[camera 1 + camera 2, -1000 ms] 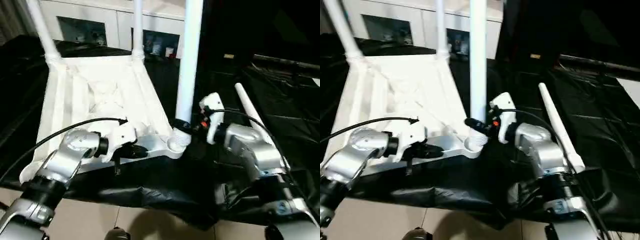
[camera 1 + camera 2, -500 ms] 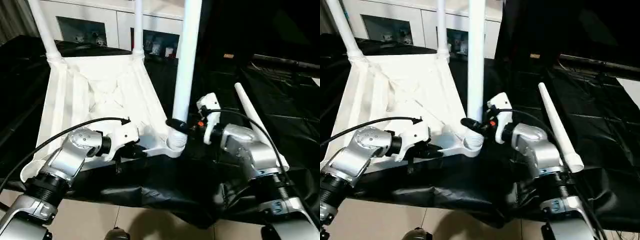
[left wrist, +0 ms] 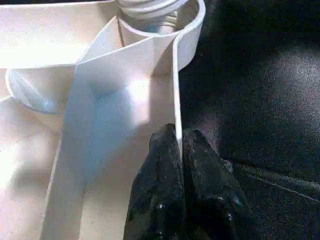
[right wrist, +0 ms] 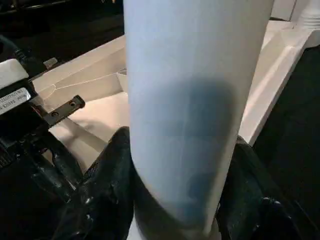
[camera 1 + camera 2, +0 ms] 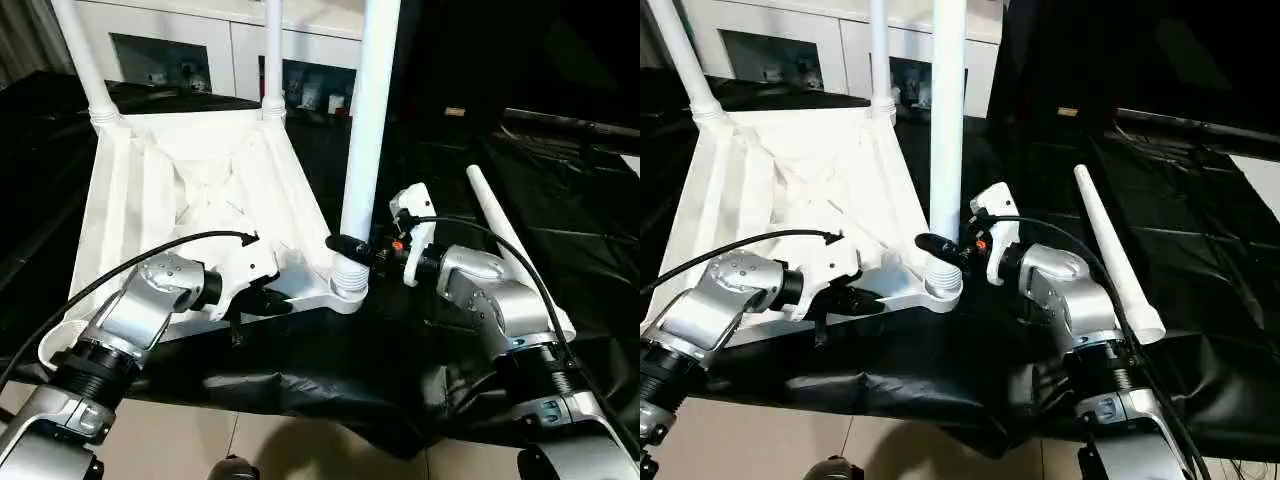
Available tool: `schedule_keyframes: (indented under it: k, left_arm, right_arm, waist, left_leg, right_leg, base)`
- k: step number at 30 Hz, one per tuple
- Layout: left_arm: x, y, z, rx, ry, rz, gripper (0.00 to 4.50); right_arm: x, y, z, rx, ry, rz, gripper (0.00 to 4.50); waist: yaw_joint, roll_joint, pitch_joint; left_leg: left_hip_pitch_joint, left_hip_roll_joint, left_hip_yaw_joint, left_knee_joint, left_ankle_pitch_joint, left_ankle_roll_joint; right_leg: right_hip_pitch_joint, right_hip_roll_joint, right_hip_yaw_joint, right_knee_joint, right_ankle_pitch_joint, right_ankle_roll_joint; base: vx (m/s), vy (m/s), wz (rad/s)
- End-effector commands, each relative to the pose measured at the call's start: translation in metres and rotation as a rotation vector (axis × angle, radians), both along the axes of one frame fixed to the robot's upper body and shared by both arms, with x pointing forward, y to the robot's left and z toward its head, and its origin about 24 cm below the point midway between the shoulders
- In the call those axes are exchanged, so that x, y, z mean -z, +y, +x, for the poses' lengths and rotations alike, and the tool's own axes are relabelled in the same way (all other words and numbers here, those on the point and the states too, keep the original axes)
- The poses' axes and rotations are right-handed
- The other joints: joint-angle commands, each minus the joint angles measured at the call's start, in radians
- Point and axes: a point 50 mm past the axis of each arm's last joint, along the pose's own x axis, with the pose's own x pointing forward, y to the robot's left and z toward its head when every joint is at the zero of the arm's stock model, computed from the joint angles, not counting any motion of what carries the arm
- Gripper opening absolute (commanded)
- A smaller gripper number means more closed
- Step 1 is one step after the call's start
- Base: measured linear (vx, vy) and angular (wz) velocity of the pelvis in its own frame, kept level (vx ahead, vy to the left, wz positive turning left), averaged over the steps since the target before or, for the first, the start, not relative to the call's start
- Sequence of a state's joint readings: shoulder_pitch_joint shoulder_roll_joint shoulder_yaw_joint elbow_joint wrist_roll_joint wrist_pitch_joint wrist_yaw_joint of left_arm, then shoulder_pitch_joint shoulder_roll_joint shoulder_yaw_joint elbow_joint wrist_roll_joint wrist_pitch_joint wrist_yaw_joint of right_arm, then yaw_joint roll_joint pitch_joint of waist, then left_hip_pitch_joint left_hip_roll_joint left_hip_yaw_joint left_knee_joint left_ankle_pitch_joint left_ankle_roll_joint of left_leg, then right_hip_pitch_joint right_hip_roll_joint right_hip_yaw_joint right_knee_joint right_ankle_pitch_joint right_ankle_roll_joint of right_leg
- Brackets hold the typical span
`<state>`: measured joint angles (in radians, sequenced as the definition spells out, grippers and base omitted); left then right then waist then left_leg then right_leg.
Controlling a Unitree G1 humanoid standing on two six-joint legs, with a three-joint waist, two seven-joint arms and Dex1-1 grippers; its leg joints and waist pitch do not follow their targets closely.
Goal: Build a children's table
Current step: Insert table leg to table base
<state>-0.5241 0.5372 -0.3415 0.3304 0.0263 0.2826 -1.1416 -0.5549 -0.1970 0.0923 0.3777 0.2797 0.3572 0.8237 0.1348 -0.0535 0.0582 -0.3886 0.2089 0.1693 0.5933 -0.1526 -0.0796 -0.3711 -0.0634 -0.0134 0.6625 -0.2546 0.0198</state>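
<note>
Farthest to my left, the white tabletop [image 5: 190,190] lies upside down on the black sheet [image 5: 560,170], ribbed underside up, with two legs already standing in its far corner sockets, one at the far left [image 5: 82,60] and one further right [image 5: 272,55]. Behind them stands a white glass-door cabinet [image 5: 200,60]. My left gripper [image 3: 178,150] is pinched tight on the thin near rim of the tabletop, one finger [image 3: 159,185] on each side of the wall, close beside the near right corner socket [image 5: 348,285]. A black cable [image 5: 130,265] arcs over my left forearm and crosses in front of the tabletop. In that near socket stands a third leg [image 5: 370,110], upright, and my right gripper [image 5: 350,248] clasps it just above its ribbed base, a finger [image 4: 107,185] on either side. Further right, a fourth leg [image 5: 505,245] lies loose on the sheet, partly hidden behind my right forearm.
</note>
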Motion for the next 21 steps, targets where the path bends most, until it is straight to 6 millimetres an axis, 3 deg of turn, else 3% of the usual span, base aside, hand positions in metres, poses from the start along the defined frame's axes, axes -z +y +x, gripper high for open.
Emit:
schedule_keyframes:
  k: [1,3,6,10,13,21]
  left_arm:
    - [0.0088,0.0073,-0.0012,-0.006,0.009,0.093,0.0]
    - [0.0068,0.0039,0.0001,-0.006,-0.03,0.083,0.0]
    - [0.0037,0.0005,0.0042,-0.069,-0.033,0.028,0.57]
    - [0.0058,0.0036,0.0067,-0.106,-0.061,0.069,0.68]
    - [0.0086,0.0072,0.0068,-0.132,-0.05,0.089,0.68]
    - [0.0094,0.0067,-0.0028,-0.072,0.03,0.062,0.02]
  right_arm:
    - [-0.0091,0.0005,0.0035,-0.01,-0.038,0.015,1.84]
    - [-0.0087,0.0004,0.0036,-0.011,-0.037,0.014,1.84]
    - [-0.0085,-0.0005,0.0038,-0.009,-0.037,0.012,1.84]
    - [-0.0084,-0.001,0.0034,-0.009,-0.037,0.011,1.84]
    - [-0.0083,-0.0012,0.0029,-0.009,-0.037,0.012,1.84]
    - [-0.0071,-0.0013,0.0051,-0.007,-0.044,-0.008,1.84]
  waist:
    - [-0.006,0.013,-0.064]
    - [-0.006,0.013,-0.065]
    - [-0.003,0.014,-0.065]
    - [-0.006,0.011,-0.066]
    - [-0.008,0.011,-0.067]
    - [-0.029,0.008,-0.066]
  left_leg:
    - [0.03,0.019,-0.001,-0.079,-0.239,-0.054]
    - [0.03,0.019,0.0,-0.079,-0.227,-0.052]
    - [0.032,0.02,0.001,-0.079,-0.237,-0.056]
    - [0.028,0.018,0.0,-0.078,-0.216,-0.052]
    - [0.027,0.017,0.001,-0.077,-0.199,-0.046]
    - [0.023,0.016,0.0,-0.078,-0.192,-0.04]
  right_leg:
    - [0.017,-0.063,0.026,-0.09,-0.067,-0.193]
    - [0.017,-0.062,0.026,-0.088,-0.044,-0.193]
    - [0.016,-0.062,0.026,-0.087,-0.048,-0.198]
    - [0.019,-0.061,0.026,-0.086,-0.029,-0.191]
    - [0.02,-0.06,0.026,-0.085,-0.01,-0.192]
    - [0.022,-0.06,0.025,-0.086,-0.021,-0.201]
  base:
    - [0.0,0.0,0.0]
    - [0.0,0.0,0.0]
    - [0.0,0.0,0.0]
    - [0.0,0.0,0.0]
    - [0.0,0.0,0.0]
    - [0.0,0.0,0.0]
